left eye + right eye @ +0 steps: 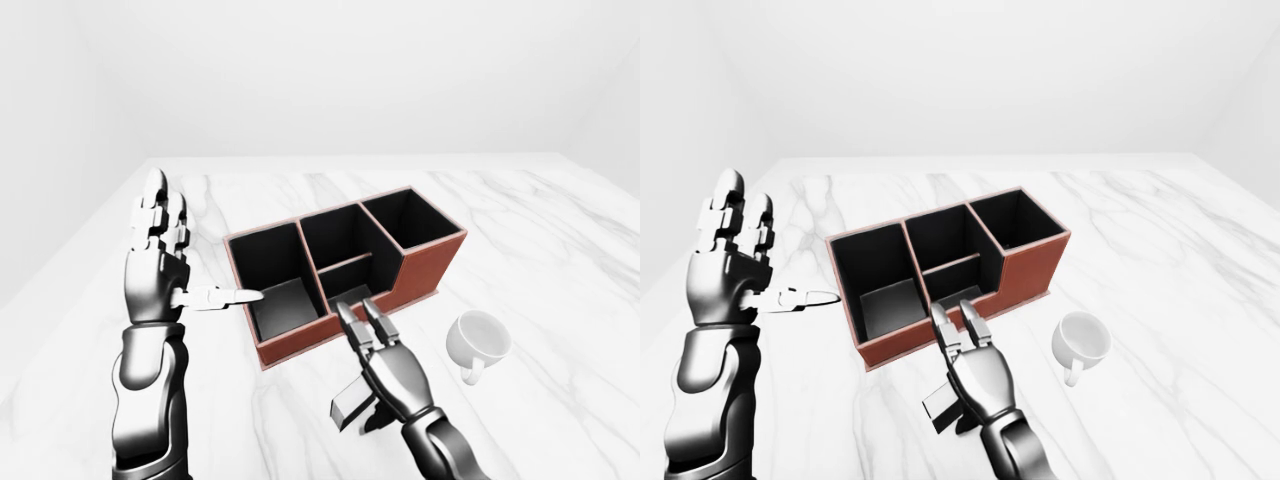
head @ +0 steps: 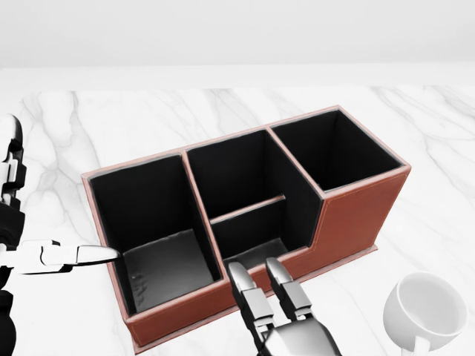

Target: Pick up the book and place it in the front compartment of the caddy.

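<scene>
Both arms are glossy gunmetal with rounded, segmented shells. The left robot hand [image 1: 160,262] and right robot hand [image 1: 385,360] carry three blocky, jointed fingers with paler silver-white links.
</scene>
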